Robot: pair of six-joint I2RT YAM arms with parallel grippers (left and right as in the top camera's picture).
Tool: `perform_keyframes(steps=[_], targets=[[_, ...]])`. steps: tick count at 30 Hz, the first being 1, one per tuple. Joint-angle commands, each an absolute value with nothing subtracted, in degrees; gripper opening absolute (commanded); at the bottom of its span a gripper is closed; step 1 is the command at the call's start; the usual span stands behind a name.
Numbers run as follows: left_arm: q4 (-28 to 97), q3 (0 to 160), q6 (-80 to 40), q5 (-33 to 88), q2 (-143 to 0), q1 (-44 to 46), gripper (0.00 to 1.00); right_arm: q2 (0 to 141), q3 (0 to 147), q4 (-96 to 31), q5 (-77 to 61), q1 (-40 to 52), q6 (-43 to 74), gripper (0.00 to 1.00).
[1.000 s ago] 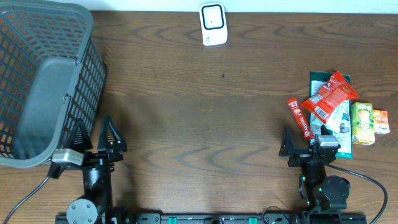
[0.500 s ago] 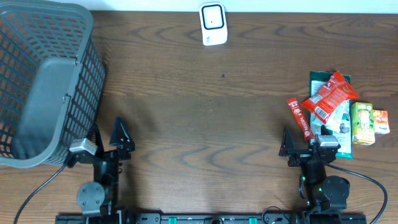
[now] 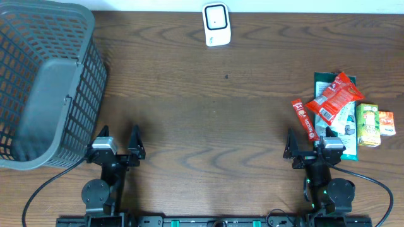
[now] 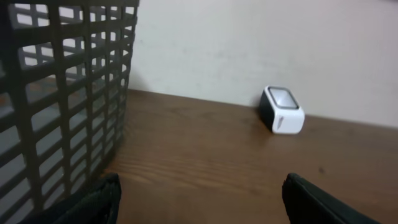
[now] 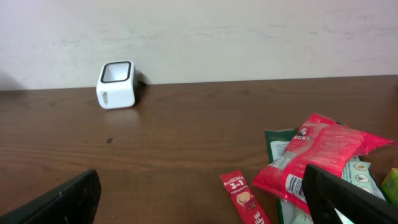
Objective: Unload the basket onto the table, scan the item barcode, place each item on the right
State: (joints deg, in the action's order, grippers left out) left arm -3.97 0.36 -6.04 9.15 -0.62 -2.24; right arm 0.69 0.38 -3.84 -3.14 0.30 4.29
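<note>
Two grippers sat at the bottom of the overhead frame, and you had both with fingers spread wide, holding nothing: the left gripper (image 3: pixel 118 141) at lower left beside the grey basket (image 3: pixel 44 82), the right gripper (image 3: pixel 308 142) at lower right. Your items lay heaped at the right edge, just above the right gripper: a red snack packet (image 3: pixel 334 98) over a green pouch (image 3: pixel 341 128), a red stick sachet (image 3: pixel 304 118) at its left, a green carton (image 3: pixel 369 124) at its right. The white scanner (image 3: pixel 216 24) stood at top centre, well apart from them.

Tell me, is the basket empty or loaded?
Empty: the basket shows only its bare grey floor in the overhead view.
</note>
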Motion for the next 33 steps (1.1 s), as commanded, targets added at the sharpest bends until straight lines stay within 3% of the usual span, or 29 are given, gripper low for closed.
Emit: perform_keyframes(steps=[1, 10, 33], targets=[[-2.7, 0.2, -0.6, 10.1, -0.1, -1.9, 0.84, 0.3, 0.3, -4.1, -2.9, 0.8, 4.2, 0.99], [3.2, 0.2, -0.4, 10.1, -0.1, -1.9, 0.84, 0.3, 0.3, -4.1, -2.9, 0.8, 4.2, 0.99], [3.2, 0.2, -1.3, 10.0, -0.2, -1.9, 0.83, 0.3, 0.3, -4.1, -2.9, 0.8, 4.2, 0.99]])
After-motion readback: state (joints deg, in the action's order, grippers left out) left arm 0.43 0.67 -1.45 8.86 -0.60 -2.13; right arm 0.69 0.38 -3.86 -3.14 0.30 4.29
